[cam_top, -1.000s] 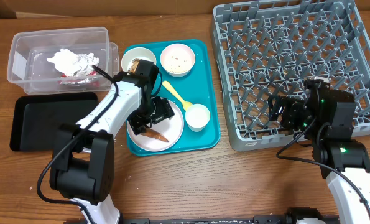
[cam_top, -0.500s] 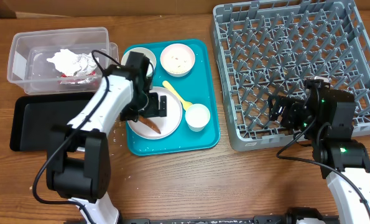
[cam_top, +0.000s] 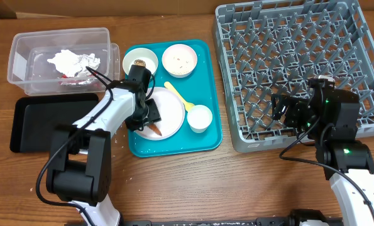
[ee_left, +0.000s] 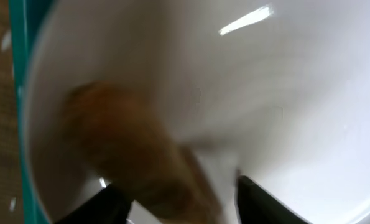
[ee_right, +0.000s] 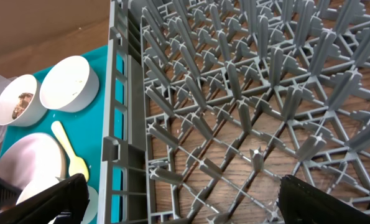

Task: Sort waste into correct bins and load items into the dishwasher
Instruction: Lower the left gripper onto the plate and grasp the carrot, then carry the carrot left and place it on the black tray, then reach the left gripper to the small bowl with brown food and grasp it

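Observation:
My left gripper [cam_top: 145, 117] is low over the left side of the large white plate [cam_top: 169, 112] on the teal tray. In the left wrist view its fingers [ee_left: 181, 208] are open, with the blurred orange-brown stick [ee_left: 132, 152] lying between them on the plate [ee_left: 284, 93]. The stick [cam_top: 157, 131] shows at the plate's near edge. The clear tub [cam_top: 23, 56] holds the crumpled napkin [cam_top: 72, 61] and the red wrapper [cam_top: 69, 79]. The black tray [cam_top: 45, 122] lies in front of it. My right gripper [cam_top: 289, 113] is open and empty over the grey dish rack's [cam_top: 300, 56] front left corner.
The teal tray [cam_top: 209, 135] also carries a bowl with a brown lump [cam_top: 139, 62], a bowl with rice [cam_top: 179, 60], a yellow spoon [cam_top: 180, 97] and a small white cup [cam_top: 199, 117]. The right wrist view shows the rack pegs [ee_right: 247, 93], both bowls and the spoon [ee_right: 69, 155].
My left gripper has shifted left across the plate and turned, ending low over the orange stick, which moved slightly. The right arm has not moved.

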### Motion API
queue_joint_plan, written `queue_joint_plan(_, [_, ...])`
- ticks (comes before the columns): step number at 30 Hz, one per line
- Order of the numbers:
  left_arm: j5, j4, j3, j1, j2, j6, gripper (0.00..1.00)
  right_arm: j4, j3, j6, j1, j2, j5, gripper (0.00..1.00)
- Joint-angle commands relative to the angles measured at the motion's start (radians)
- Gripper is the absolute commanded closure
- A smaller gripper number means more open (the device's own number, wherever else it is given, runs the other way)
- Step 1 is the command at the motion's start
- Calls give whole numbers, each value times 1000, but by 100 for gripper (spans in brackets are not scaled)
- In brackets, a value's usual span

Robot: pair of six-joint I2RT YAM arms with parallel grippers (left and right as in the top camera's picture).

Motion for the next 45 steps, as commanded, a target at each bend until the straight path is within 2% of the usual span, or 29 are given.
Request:
queue_joint_plan(1, [-3, 113, -67, -7, 11, -18, 61, 16, 22, -7, 0, 2, 10, 0])
queue_joint_plan(2, [-2, 119, -66, -7, 11, -18, 69, 15, 22, -7, 0, 2, 10, 0])
queue_joint_plan(5, [47, 106, -45, -6, 11, 35, 81, 12, 22, -7, 0, 2, 10, 0])
queue_joint_plan(6, [62, 80, -19, -5, 11, 71, 88, 11, 22, -7, 0, 2, 10, 0])
queue_joint_plan(8, [65, -22, 71, -5, 11, 113, 96, 11, 22, -7, 0, 2, 10, 0])
queue_joint_plan(11, [40, -264, 303, -3, 11, 213, 96, 11, 22, -7, 0, 2, 10, 0])
queue_joint_plan(13, [-81, -489, 531, 18, 11, 227, 96, 11, 22, -7, 0, 2, 10, 0])
queue_joint_plan(16, [-207, -671, 745, 74, 11, 225, 96, 11, 22, -7, 0, 2, 10, 0])
queue_joint_plan(17, [-271, -741, 842, 142, 11, 204, 96, 10, 22, -7, 0, 2, 10, 0])
queue_joint_plan(20, [-281, -799, 846, 318, 11, 153, 96, 10, 22, -7, 0, 2, 10, 0])
queue_joint_plan(23, [-230, -796, 753, 510, 11, 94, 96, 11, 22, -7, 0, 2, 10, 0])
queue_joint_plan(27, [-131, -668, 554, 697, 11, 4, 96, 14, 22, -7, 0, 4, 10, 0])
queue_joint_plan(30, [-132, -431, 307, 763, 11, -101, 96, 14, 22, -7, 0, 11, 10, 0])
queue_joint_plan(33, [-127, -192, 153, 767, 11, -116, 96, 14, 22, -7, 0, 15, 10, 0])
queue_joint_plan(34, [-124, -163, 143, 765, 11, -116, 95, 14, 22, -7, 0, 15, 10, 0])
queue_joint_plan(36, [-124, -152, 148, 765, 11, -109, 90, 14, 22, -7, 0, 15, 10, 0])
queue_joint_plan(37, [-117, -154, 158, 765, 11, -92, 76, 14, 22, -7, 0, 15, 10, 0])
queue_joint_plan(38, [-64, -169, 180, 765, 11, -21, 68, 14, 22, -7, 0, 15, 10, 0])
queue_joint_plan(40, [10, -202, 246, 764, 11, 92, 60, 15, 22, -7, 0, 15, 10, 0])
queue_joint_plan(42, [18, -282, 349, 758, 11, 110, 47, 19, 22, -7, 0, 15, 10, 0])
queue_joint_plan(43, [18, -331, 417, 754, 11, 123, 33, 21, 22, -7, 0, 15, 10, 0])
queue_joint_plan(44, [18, -376, 483, 750, 11, 137, 24, 21, 22, -7, 0, 15, 10, 0])
queue_joint_plan(45, [29, -411, 535, 747, 11, 153, 20, 20, 22, -7, 0, 15, 10, 0])
